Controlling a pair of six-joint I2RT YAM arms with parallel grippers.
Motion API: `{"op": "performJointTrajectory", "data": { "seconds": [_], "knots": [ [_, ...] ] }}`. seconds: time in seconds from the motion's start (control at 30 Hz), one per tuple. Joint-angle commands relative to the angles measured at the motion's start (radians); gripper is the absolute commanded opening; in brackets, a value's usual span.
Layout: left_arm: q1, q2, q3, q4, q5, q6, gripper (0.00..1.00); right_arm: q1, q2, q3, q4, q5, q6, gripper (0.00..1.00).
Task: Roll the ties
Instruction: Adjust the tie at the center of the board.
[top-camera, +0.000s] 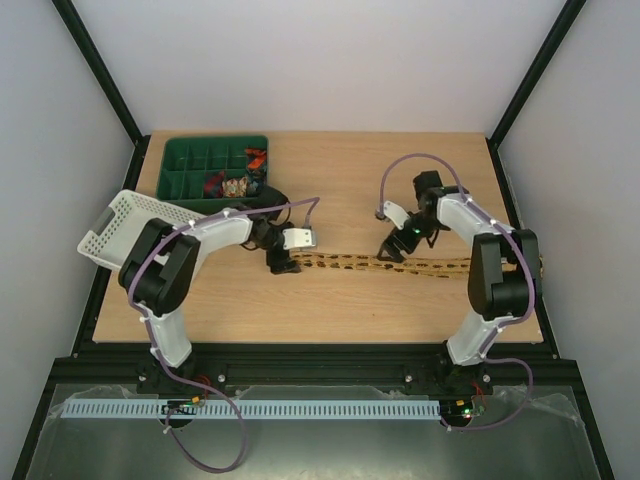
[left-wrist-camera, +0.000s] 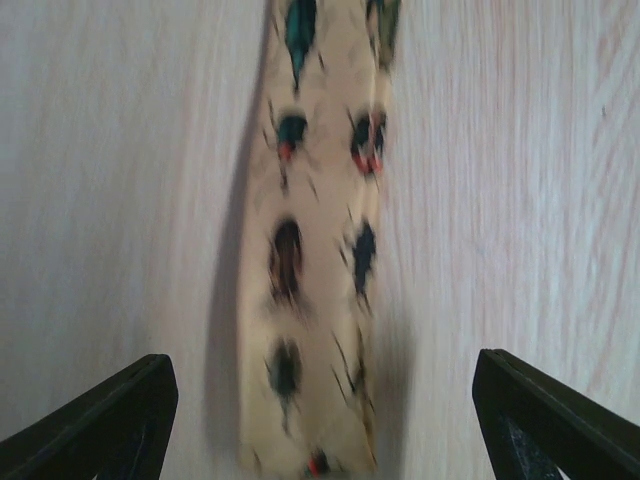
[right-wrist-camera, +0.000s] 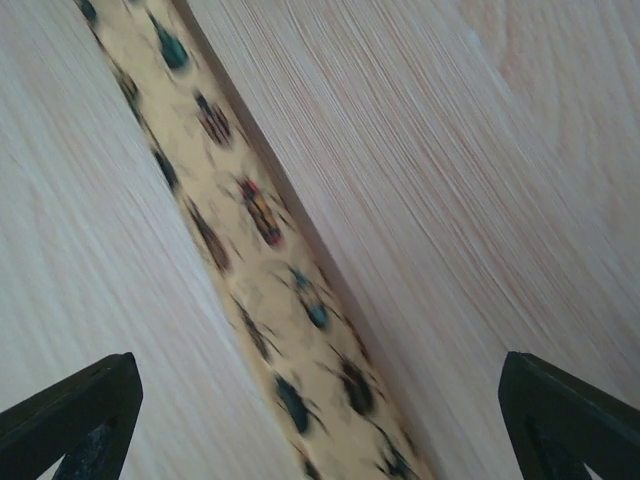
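Both released: left end effector (left-wrist-camera: 322, 365) and right end effector (right-wrist-camera: 318, 362) straddle the flat tie (top-camera: 345, 263). Pinch its end squarely; roll tight, edges aligned.

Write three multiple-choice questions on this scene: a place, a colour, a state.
1. Where on the table is the green tray? A far left corner; B near right corner; C centre.
2. What is the tie's ground colour? A blue; B tan-gold; C white.
3. How does the tie lie? A rolled in a coil; B draped over the tray; C stretched out flat.
Answers: 1 A, top view shows it there; 2 B, both wrist views show it; 3 C, a long strip across the table.
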Motion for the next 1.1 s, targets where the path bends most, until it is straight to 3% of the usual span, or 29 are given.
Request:
{"op": "performJointTrajectory", "data": {
  "seconds": [0.0, 0.13, 0.43, 0.77, 0.97, 1.07],
  "knots": [
    [-0.060, 0.073, 0.115, -0.007, 0.026, -0.004, 0.84, -0.082, -0.016, -0.050, -0.083, 0.131, -0.413, 0.99],
    [-0.101, 0.143, 0.179, 0.012, 0.009, -0.046, 0.82, -0.122, 0.018, -0.081, -0.071, 0.172, -0.544, 0.99],
    [-0.146, 0.204, 0.201, 0.045, -0.030, -0.084, 0.75, -0.122, 0.047, -0.129, -0.083, 0.175, -0.630, 0.93],
    [-0.150, 0.108, 0.040, 0.139, -0.077, -0.040, 0.45, -0.123, -0.046, -0.334, 0.174, 0.270, -0.666, 0.63],
    [-0.162, 0.071, -0.029, 0.198, -0.110, -0.018, 0.34, -0.123, -0.080, -0.387, 0.250, 0.301, -0.656, 0.46],
    [-0.167, 0.068, -0.041, 0.219, -0.127, -0.025, 0.31, -0.123, -0.095, -0.411, 0.278, 0.307, -0.657, 0.42]
  ]
}}
